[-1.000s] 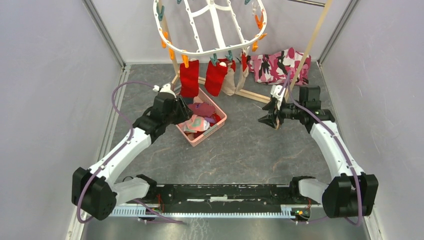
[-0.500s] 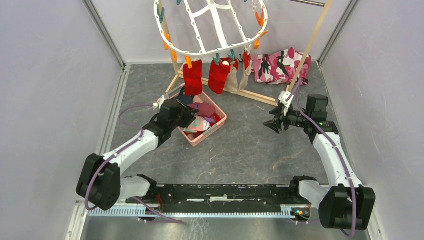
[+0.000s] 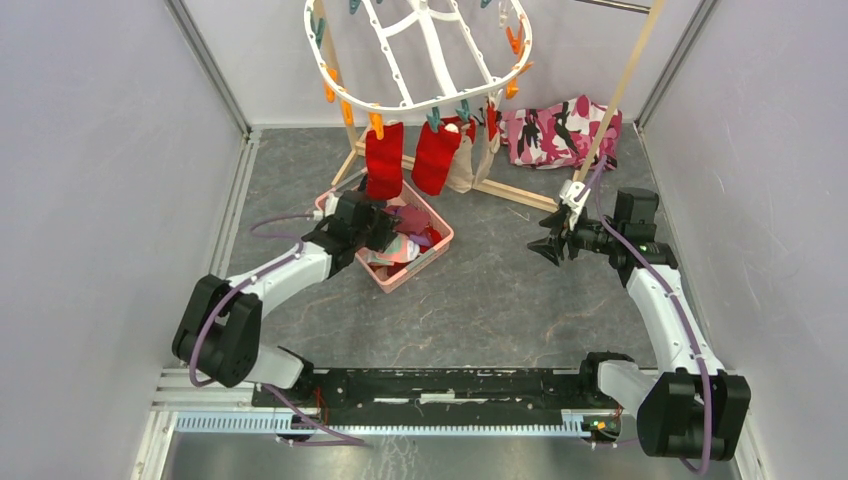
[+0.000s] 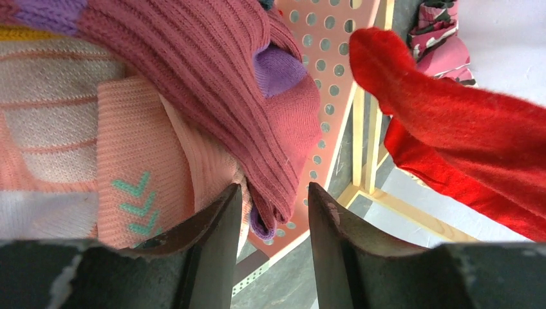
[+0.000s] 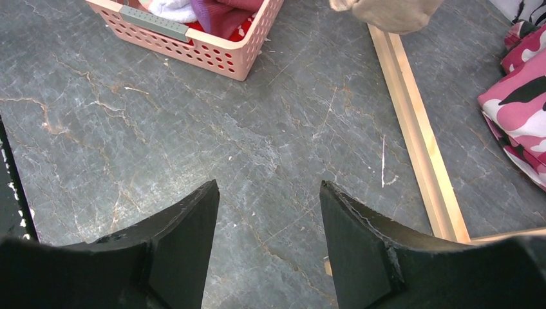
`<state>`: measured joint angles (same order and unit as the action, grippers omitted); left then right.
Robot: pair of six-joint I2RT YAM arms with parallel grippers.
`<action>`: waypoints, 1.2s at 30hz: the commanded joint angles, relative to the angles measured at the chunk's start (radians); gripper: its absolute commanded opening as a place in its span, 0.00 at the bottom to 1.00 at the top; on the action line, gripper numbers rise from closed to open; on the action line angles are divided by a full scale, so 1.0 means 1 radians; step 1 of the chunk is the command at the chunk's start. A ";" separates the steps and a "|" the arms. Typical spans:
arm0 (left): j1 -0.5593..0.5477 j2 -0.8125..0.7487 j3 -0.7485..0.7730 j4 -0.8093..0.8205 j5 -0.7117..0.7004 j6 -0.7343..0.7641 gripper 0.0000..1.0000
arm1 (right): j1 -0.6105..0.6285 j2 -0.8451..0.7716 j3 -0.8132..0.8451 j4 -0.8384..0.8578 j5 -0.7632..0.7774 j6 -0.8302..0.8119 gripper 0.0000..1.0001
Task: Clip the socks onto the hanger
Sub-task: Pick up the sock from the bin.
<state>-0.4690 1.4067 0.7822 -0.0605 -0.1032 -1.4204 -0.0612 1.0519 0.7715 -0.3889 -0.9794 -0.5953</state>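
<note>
- Socks (image 4: 161, 148) lie heaped in the pink basket (image 4: 335, 96), right in front of the left gripper (image 4: 270, 193), and a magenta ribbed sock (image 4: 257, 116) pokes its toe between the fingers (image 4: 216, 222).
- Left jaws are apart, nothing pinched.
- Two red socks (image 3: 383, 160) hang pegged on the hanger (image 3: 420, 50), above and beyond that gripper.
- Right gripper (image 5: 269, 187) is spread wide over the grey floor (image 5: 193, 129), with the basket ahead to its left.

The white plastic oval hanger (image 3: 408, 106) bears orange and teal pegs (image 3: 375, 124), red fabric socks (image 3: 384, 160) and a beige fabric sock (image 3: 463, 165). The pink perforated plastic basket (image 5: 212, 55) holds a ribbed magenta sock (image 4: 212, 77) with purple and a peach sock (image 4: 138, 187) with teal chevrons. The crumpled cloth (image 3: 560, 130) is pink, black and white camouflage.
</note>
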 commanded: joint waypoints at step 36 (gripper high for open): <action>-0.004 -0.225 0.020 0.117 -0.151 0.250 0.02 | -0.017 -0.018 -0.009 0.029 -0.083 0.012 0.66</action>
<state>-0.4728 1.2690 0.8322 -0.0170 -0.2356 -1.3170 -0.0742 1.0500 0.7696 -0.3748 -1.0092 -0.5804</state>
